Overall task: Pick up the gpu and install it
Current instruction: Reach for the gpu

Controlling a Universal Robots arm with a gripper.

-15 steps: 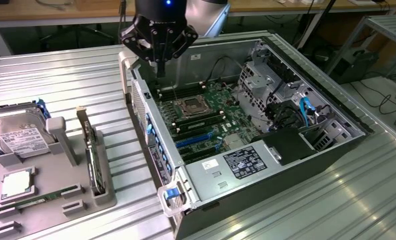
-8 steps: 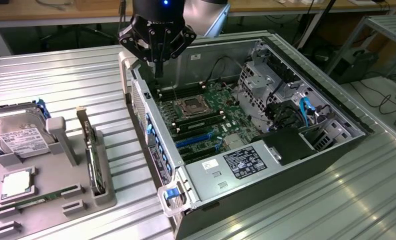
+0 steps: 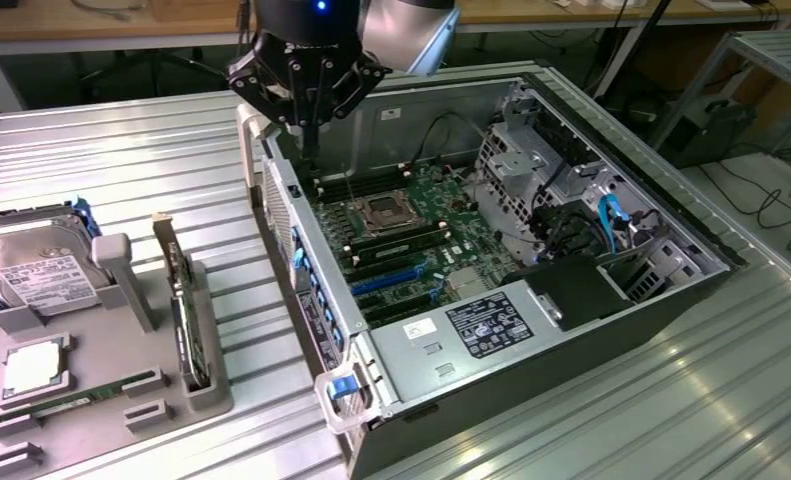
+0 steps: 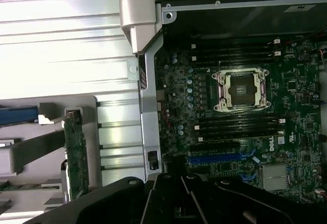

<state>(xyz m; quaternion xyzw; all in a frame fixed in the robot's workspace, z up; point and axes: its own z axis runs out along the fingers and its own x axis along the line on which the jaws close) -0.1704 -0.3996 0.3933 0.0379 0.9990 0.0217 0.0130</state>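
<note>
On the worktop (image 3: 128, 150) the open computer case (image 3: 409, 370) lies at the exterior view's right, with the parts holder (image 3: 215, 390) near it at the left. The gpu (image 3: 182, 300) stands on edge in the holder's slot nearest the case, the hard drive (image 3: 42, 275) farther left, and the memory stick (image 3: 82, 400) lies in front of the drive. The claw (image 3: 308, 150) hangs over the motherboard (image 3: 422, 230) inside the case, near its far corner behind the processor socket (image 3: 379, 212)

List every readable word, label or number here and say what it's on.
"DELL", faint, on the motherboard.
White sticker inside the computer case: too small to read.
White label on the hard drive: too blurred to read.
</note>
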